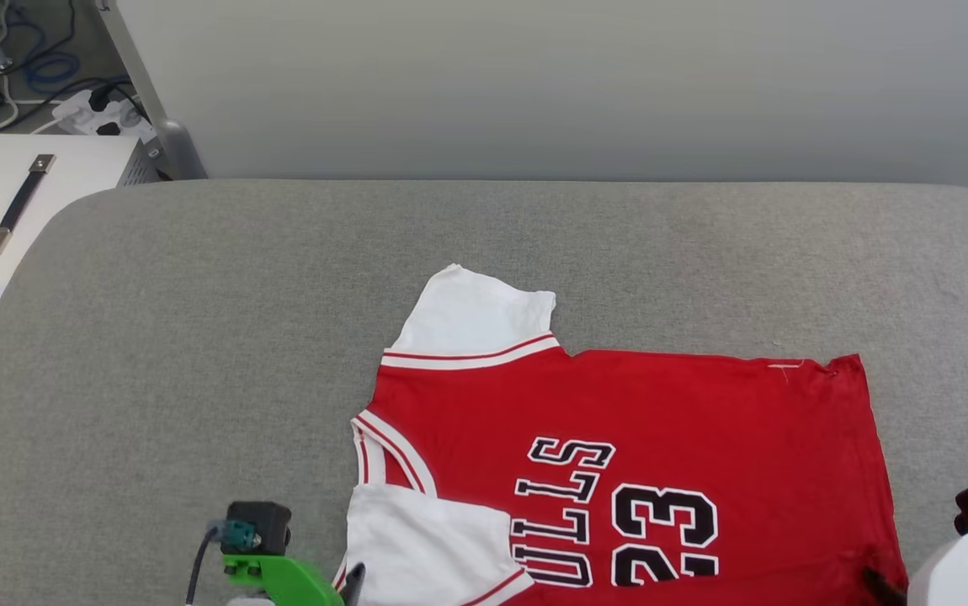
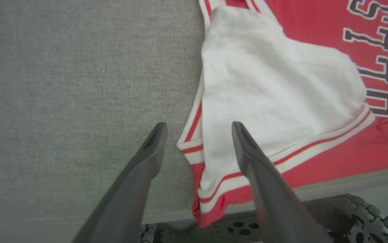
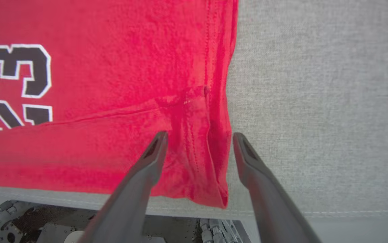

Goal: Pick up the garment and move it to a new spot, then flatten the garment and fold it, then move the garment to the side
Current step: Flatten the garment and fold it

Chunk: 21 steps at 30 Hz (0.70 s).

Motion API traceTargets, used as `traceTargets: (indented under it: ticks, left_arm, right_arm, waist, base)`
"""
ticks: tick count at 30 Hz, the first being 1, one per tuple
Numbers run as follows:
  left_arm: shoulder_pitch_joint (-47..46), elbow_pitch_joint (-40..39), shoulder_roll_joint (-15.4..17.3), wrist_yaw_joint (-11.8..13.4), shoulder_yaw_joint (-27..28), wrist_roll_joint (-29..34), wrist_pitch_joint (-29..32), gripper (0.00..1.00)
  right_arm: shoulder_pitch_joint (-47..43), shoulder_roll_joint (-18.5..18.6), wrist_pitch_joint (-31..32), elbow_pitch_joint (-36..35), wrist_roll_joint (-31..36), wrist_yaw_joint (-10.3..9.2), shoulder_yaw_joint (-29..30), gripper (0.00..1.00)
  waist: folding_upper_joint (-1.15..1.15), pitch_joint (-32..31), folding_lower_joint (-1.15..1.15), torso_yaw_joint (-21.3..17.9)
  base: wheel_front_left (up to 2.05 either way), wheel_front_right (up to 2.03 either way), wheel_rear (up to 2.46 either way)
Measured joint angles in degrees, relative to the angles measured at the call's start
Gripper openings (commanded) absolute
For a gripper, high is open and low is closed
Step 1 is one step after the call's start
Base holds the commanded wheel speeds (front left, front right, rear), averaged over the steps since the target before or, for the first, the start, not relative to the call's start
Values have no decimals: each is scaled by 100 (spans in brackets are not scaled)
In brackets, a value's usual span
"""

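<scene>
The garment (image 1: 669, 438) lies spread on the grey table (image 1: 198, 337), a red jersey T-shirt with its neck to the left and its "BULLS 23" print up. One white sleeve (image 1: 471, 320) points to the far side. The near white sleeve (image 2: 275, 87) is folded onto the chest and covers part of the print. My left gripper (image 2: 198, 126) stands open just above the near shoulder corner of the garment (image 2: 332, 158). Open too, my right gripper (image 3: 199, 135) straddles the hem corner of the garment (image 3: 113, 84). Both near corners reach the table's front edge.
A white case (image 1: 21, 202) with a handle stands left of the table, with cables and a power strip (image 1: 105, 114) on the floor behind it. A pale wall panel (image 1: 534, 84) runs along the back. My wheeled base (image 2: 366, 216) shows below the front edge.
</scene>
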State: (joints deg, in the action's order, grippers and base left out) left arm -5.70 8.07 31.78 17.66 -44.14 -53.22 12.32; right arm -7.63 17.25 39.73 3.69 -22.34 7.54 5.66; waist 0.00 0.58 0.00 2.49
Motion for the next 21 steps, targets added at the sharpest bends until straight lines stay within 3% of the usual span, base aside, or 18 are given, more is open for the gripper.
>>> traceTargets:
  ticks: [14,21]
  left_arm:
    - [-154,-204,-164,-426,487,567,-2283,100]
    - [-86,-223,-471,-570,881,939,-2697,100]
  right_arm:
    - [77,19,-2482,-922,-155,-1,-116,100]
    - [70,-232,-3734,-1036,42,-1,-210,100]
  waist:
    - [0,-450,0,3]
    - [0,-444,0,-45]
  base:
    - [0,0,0]
    - [0,0,0]
